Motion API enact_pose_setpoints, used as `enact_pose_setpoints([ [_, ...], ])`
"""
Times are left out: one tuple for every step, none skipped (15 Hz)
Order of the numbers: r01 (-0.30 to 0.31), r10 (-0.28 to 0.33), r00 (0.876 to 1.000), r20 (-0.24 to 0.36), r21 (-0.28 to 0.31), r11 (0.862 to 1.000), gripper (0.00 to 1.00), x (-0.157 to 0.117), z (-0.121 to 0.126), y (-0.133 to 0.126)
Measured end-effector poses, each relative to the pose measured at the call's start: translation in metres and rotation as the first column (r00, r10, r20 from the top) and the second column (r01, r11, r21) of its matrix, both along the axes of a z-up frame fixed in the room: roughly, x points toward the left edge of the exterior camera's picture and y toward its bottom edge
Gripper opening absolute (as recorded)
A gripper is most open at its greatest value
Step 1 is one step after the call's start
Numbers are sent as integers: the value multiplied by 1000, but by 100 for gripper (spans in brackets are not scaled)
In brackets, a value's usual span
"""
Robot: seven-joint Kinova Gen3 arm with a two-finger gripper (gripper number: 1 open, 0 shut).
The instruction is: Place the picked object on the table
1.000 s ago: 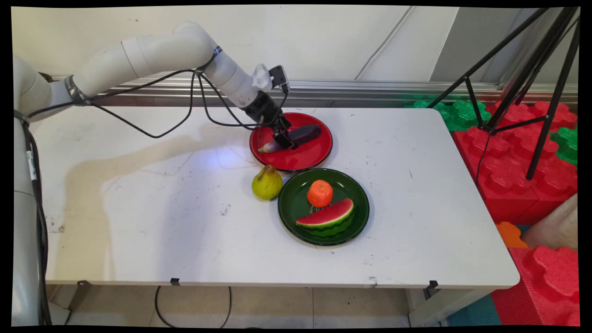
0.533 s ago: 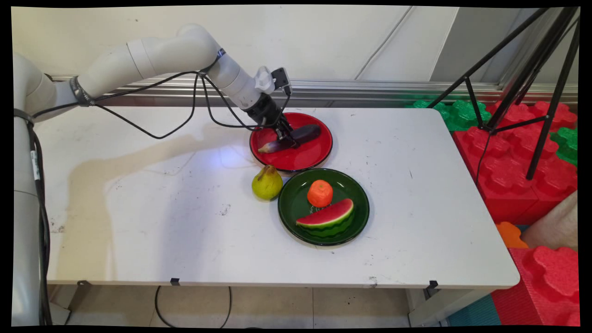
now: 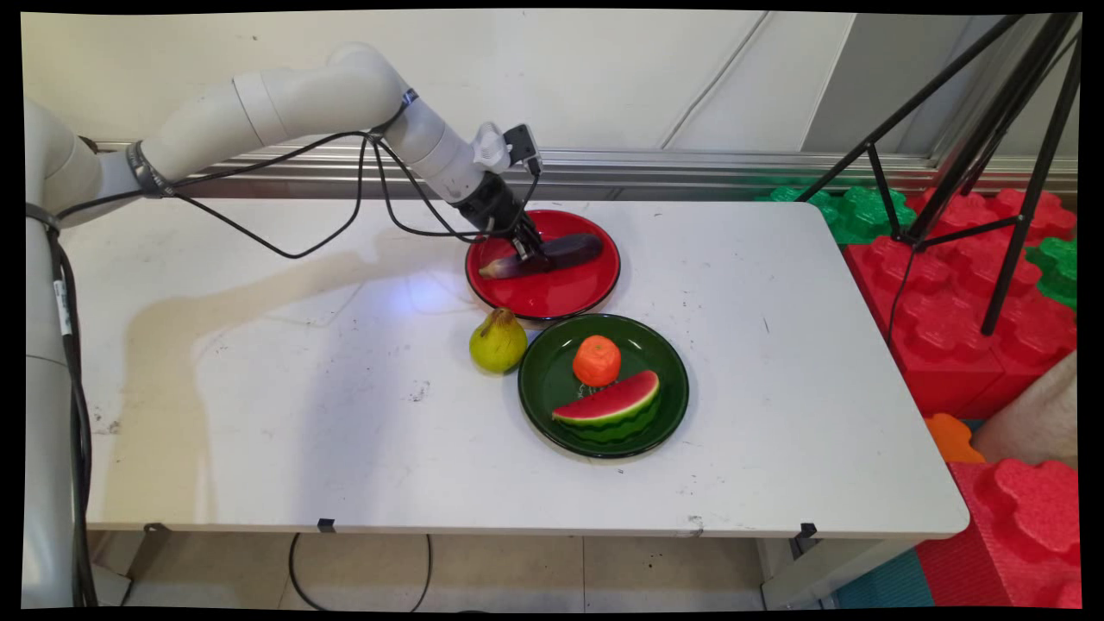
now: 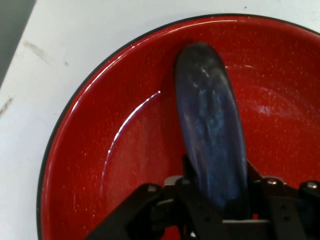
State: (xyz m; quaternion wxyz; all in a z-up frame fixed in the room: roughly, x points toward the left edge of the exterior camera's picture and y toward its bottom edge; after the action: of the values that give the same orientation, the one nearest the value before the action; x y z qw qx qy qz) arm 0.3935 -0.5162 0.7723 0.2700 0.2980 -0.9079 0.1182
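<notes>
Gripper [image 3: 528, 253] clenched on one eggplant [image 4: 212, 145] over red plate [image 3: 586, 289] near table's [image 3: 259, 414] far edge; one green plate [image 3: 542, 379], one pear [image 3: 498, 341]; left half open.

Robot lab, tripod [image 3: 992, 129], foam blocks [image 3: 957, 285], toy-fruit table [image 3: 776, 345]

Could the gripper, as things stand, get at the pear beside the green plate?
Probably not directly: the gripper is shut on the eggplant over the red plate. The pear itself stands uncovered on the table, nothing above it.
</notes>
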Motion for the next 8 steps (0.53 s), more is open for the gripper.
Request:
enact_pose_setpoints([
  [-2,2,1000,-1,0,1000,0,1,1,1],
  [-2,2,1000,-2,-2,1000,0,2,3,3],
  [-2,2,1000,-3,-3,1000,0,2,5,3],
  [-2,2,1000,-6,-7,1000,0,3,8,5],
  [-3,3,1000,-8,-9,1000,0,3,11,6],
  [-4,4,1000,-11,-14,1000,0,4,15,8],
  [-4,4,1000,-14,-17,1000,0,4,18,10],
  [-6,5,1000,-16,-21,1000,0,5,23,13],
])
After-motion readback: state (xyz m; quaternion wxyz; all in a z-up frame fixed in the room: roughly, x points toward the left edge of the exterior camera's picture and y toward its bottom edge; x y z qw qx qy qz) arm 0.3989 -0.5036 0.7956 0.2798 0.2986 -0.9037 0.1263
